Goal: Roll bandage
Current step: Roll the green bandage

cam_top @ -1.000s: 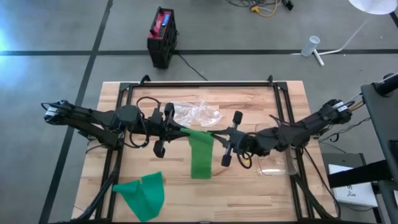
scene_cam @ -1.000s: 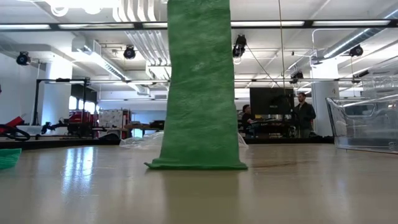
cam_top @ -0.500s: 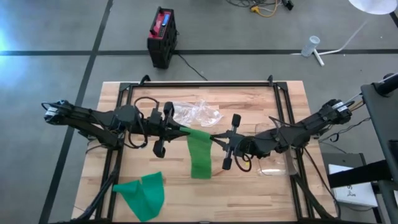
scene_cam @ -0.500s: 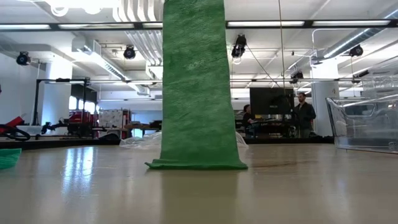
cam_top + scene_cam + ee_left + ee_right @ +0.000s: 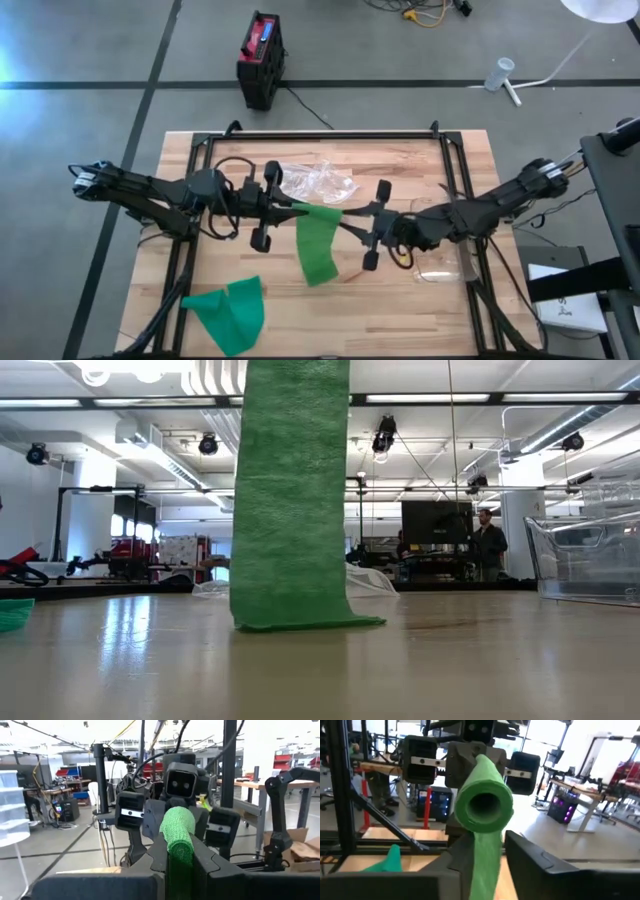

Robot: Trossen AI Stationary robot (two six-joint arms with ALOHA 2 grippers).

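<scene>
Right gripper (image 5: 352, 222) has let go and backed off — jaws parted; left gripper (image 5: 291, 209) clamps the bandage (image 5: 316, 243); roll axis runs gripper to gripper, tail hanging to the table (image 5: 420, 300).

Both arms reach inward over the table's middle, wrists level, grippers facing each other and close together. Left gripper (image 5: 290, 208): fingers clamped shut on the bandage roll (image 5: 178, 827). Right gripper (image 5: 349, 222): fingers parted beside the roll's end.

Between the two grippers the hanging green bandage strip (image 5: 318, 245) blocks passage. Crumpled clear plastic wrap (image 5: 316, 181) lies beyond them; bare wooden table (image 5: 400, 310) spreads open on the near side.
</scene>
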